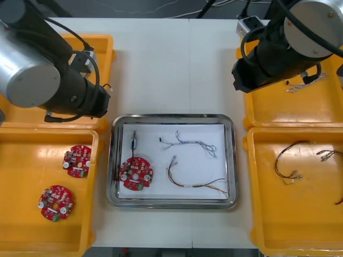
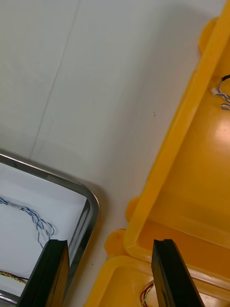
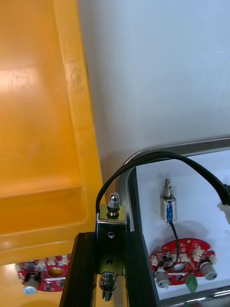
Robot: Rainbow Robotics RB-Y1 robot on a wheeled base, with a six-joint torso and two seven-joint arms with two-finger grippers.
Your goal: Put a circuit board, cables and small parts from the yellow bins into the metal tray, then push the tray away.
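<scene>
Front view: the metal tray [image 1: 171, 116] already holds a red circuit board [image 1: 136, 173], a blue-and-white cable [image 1: 193, 143], a red-and-yellow cable [image 1: 195, 184] and a small part [image 1: 134, 141].

Left wrist view: the left gripper [image 3: 109, 237] clamps a second small metal part [image 3: 112, 213] trailing a black cable [image 3: 143, 158]. The tray's corner lies just beyond its fingertips. It should carry the part fully past the rim, lower it, then release.

Right wrist view: the right gripper [image 2: 109, 244], fingers apart and empty, hangs beside the tray's other corner.

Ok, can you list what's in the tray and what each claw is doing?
container: metal tray, white inside
in tray: red circuit board, small metal part, blue and white cable, red and yellow cable
left gripper: shut on a second metal part, by the tray's far left corner
right gripper: open, empty, between tray and right yellow bins
spare boards: two, in the near left bin
</scene>
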